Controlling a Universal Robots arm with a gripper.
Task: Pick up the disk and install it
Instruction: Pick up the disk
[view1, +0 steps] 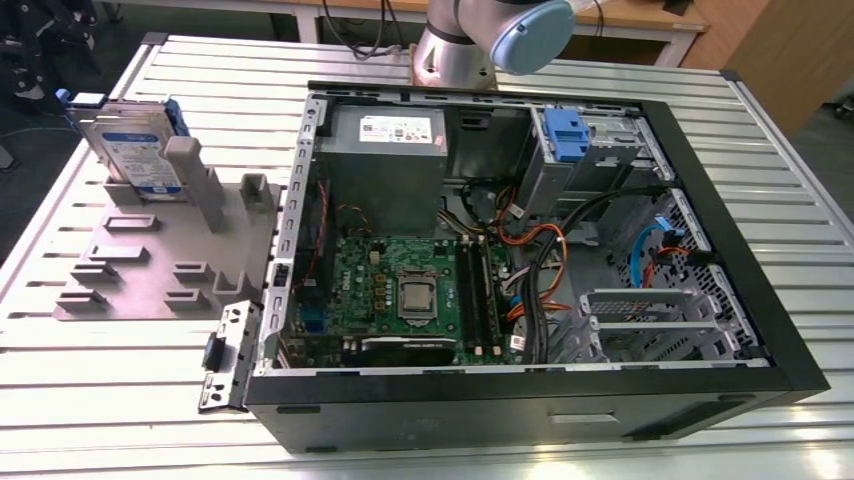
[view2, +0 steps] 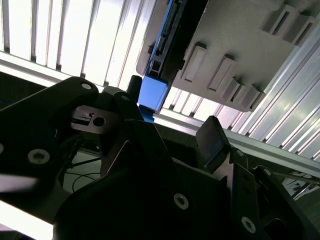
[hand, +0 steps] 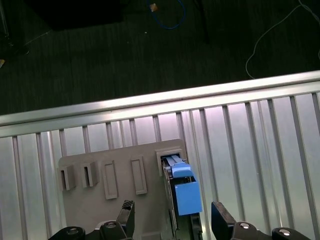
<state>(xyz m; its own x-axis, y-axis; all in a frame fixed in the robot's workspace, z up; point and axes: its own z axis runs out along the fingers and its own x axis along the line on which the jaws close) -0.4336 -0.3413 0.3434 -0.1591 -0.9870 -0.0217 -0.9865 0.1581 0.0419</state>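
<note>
Counted one disk (view1: 134, 150), on edge in one grey slotted holder (view1: 160, 262) on desk (view1: 120, 380), at 10 o'clock from one open computer case (view1: 747, 330) in exterior view. Jaws apart, one finger (hand: 126, 216) each side of disk's blue end.

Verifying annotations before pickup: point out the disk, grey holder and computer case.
disk (view1: 130, 150), exterior view, on its labelled face.
grey holder (view1: 140, 282), exterior view, on its flat base.
computer case (view1: 534, 410), exterior view, on its near black side wall.
</note>
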